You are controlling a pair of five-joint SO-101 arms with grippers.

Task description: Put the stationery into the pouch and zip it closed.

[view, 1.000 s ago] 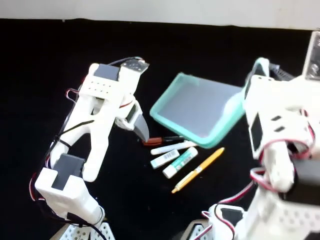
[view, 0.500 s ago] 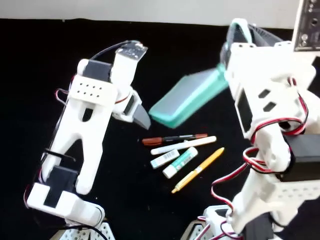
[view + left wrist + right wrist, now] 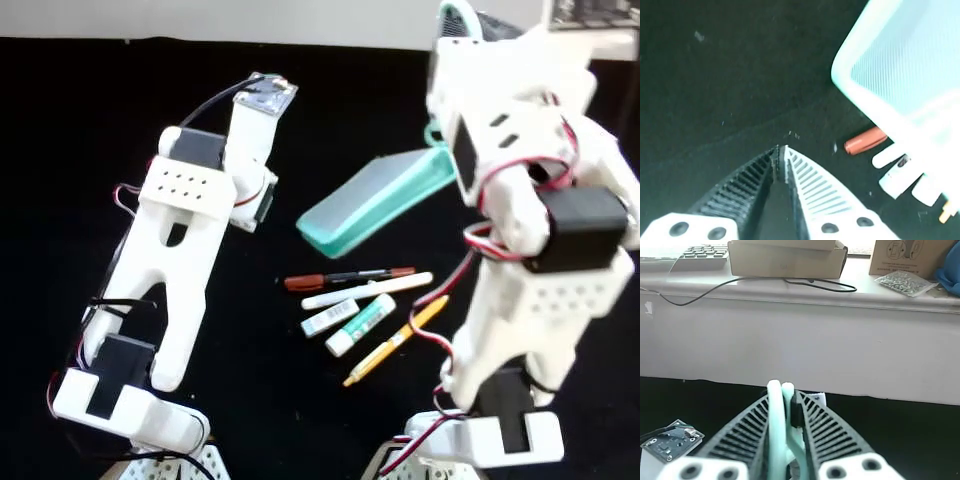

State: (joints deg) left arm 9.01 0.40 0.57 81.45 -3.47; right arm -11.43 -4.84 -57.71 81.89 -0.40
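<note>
The pouch (image 3: 378,200), a flat case with a mint-green rim and a translucent grey mesh panel, hung tilted above the black table (image 3: 70,110) at the centre of the high view, its lower left corner dipping toward the cloth. Its upper right end was clamped by the right gripper (image 3: 782,392), whose ribbed fingers (image 3: 745,432) were closed tight on a doubled strip of the soft green rim.

All five pieces of stationery lay on the table below the pouch and outside it, fanned side by side. They were a slim black pen (image 3: 345,277) with reddish-brown ends, a white marker (image 3: 368,291), a short white stick (image 3: 329,318), a green-and-white tube (image 3: 360,324) and a yellow pencil (image 3: 397,340) lying at the lower right of the group.

The left gripper (image 3: 779,150) was held low over bare cloth. Its black and white ridged fingers (image 3: 812,185) met at the tips with nothing between them. In the left wrist view the pouch's rounded corner and mesh weave sat at the upper right, with the pen's rounded reddish end just under the rim.

The right wrist view looked across the table to a white ledge (image 3: 800,295) carrying a keyboard (image 3: 700,252), cardboard boxes (image 3: 787,260) and a black cable (image 3: 810,285).
</note>
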